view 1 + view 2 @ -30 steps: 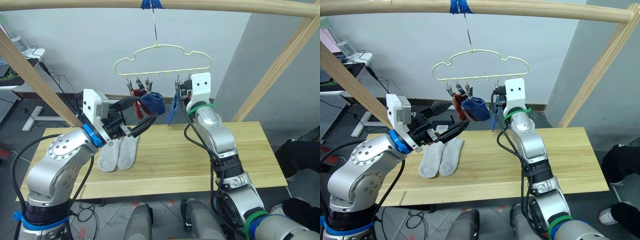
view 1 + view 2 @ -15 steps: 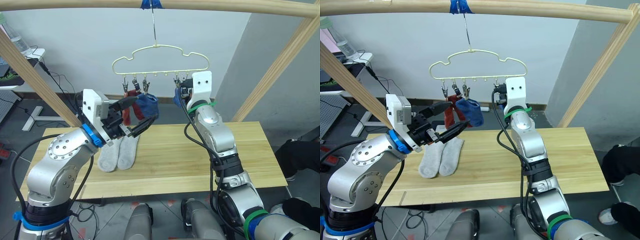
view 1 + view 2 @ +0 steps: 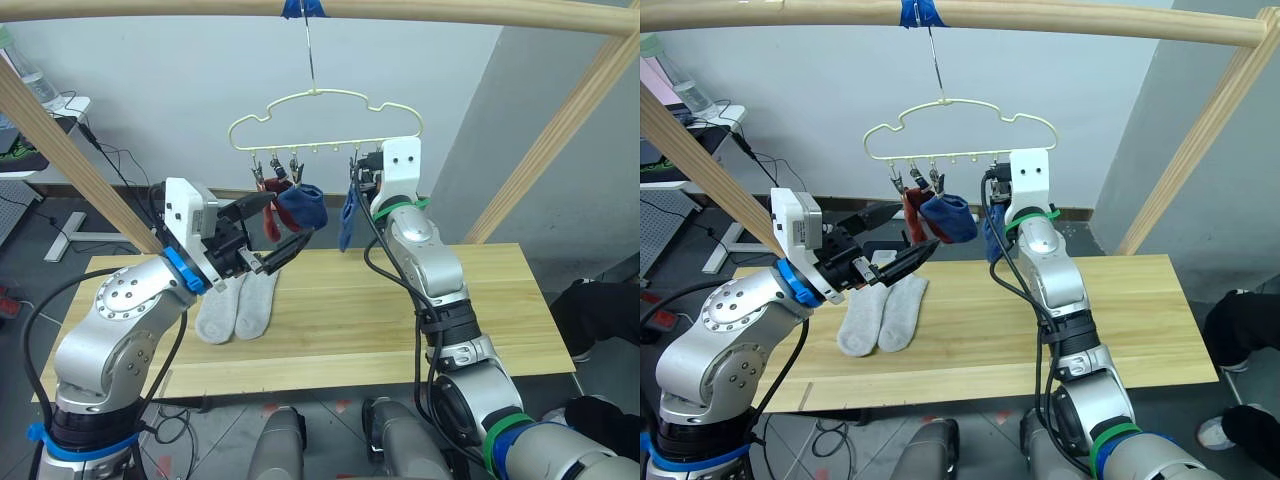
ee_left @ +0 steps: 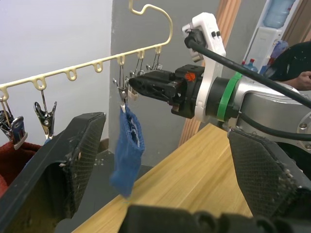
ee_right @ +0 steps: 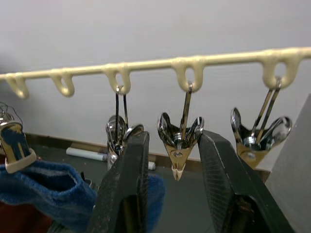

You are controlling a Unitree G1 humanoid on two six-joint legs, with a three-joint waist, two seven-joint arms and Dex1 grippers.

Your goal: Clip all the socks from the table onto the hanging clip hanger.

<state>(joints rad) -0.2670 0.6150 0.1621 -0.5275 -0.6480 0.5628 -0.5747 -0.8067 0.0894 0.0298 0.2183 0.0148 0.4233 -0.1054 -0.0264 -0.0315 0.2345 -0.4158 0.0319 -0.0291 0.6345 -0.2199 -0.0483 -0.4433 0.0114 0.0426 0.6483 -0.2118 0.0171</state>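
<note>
hanging gear: the clip hanger [image 3: 325,118] hooks over the wooden pole frame [image 3: 420,10] above the table [image 3: 400,310], its metal clips in a row along the bottom bar.
clipped socks: a rust red sock [image 3: 271,212] and a blue sock [image 3: 303,206] hang at the robot's left end; a second blue sock [image 4: 128,148] dangles from a clip further right.
table socks: two light grey socks [image 3: 238,307] lie side by side, touching, on the wood.
left gripper [image 3: 277,230]: fingers spread wide, empty, just below the bunched blue sock.
right gripper [image 5: 172,160]: fingers parted either side of one bare clip [image 5: 179,143], not pinching it.
</note>
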